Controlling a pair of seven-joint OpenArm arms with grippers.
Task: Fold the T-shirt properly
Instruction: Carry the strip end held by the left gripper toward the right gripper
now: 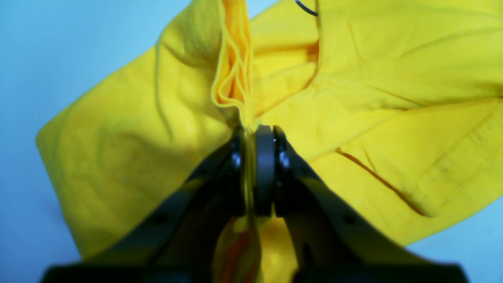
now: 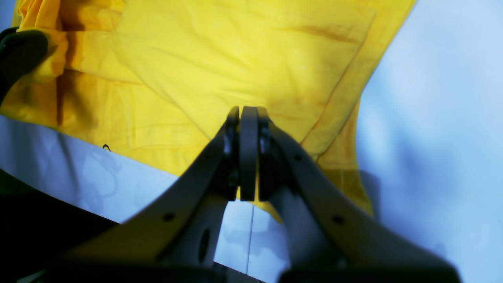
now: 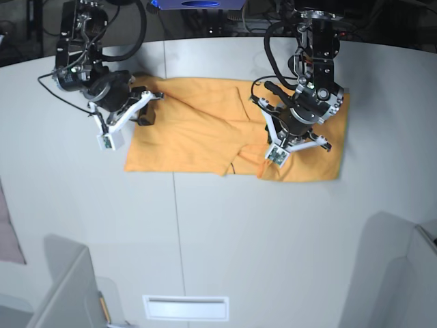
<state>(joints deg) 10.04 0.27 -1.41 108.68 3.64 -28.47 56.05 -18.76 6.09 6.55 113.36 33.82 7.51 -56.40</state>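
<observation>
T-shirt (image 3: 205, 130) pinched by left fingers (image 1: 265, 169).

The orange-yellow T-shirt (image 3: 205, 133) is lying partly folded and wrinkled across the far side of the white table, its cloth bunching up at one spot.

The T-shirt (image 3: 198, 133) is plain orange-yellow with no print, brighter yellow in the wrist views and deeper orange in its folds and seams. The table (image 3: 205, 239) is pale grey-white, tinted light blue in the wrist views. The 2 grippers, left (image 1: 253, 131) and right (image 2: 243, 112), are black, with white parts seen from the base view.
</observation>
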